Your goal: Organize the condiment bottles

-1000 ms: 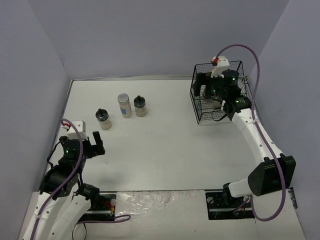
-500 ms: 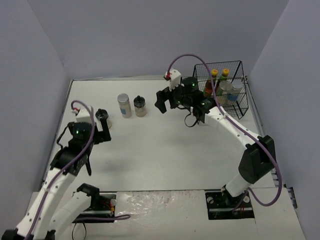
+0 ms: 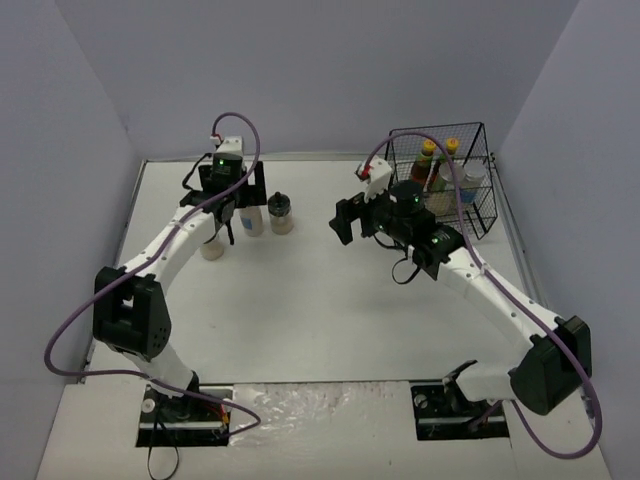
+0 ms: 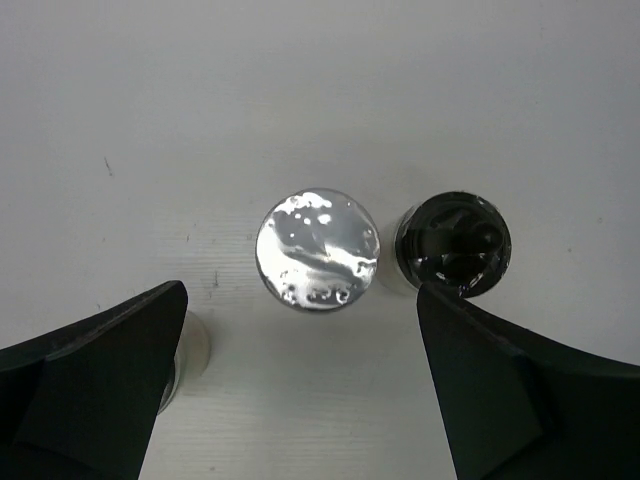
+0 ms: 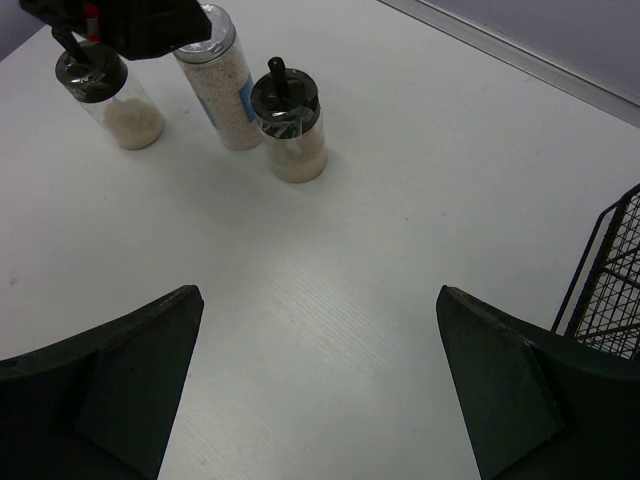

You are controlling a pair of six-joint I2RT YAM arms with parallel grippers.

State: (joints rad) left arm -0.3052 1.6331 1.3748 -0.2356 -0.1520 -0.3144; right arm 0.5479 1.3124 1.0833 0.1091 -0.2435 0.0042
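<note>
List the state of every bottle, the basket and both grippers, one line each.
table jar: upright, lidded, under the left gripper, not gripped
near shaker: upright on the table, capped, free
far shaker: upright on the table, capped, free
wire basket: upright, holding four bottles
sauce bottles: upright in the basket, capped
basket jars: standing in the basket, lidded
left gripper: open, empty
right gripper: open, empty, over the table

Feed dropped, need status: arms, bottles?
Left gripper, right gripper open, empty. Left above silver-lidded jar. Shakers crowd it both sides. Four bottles in basket.
</note>
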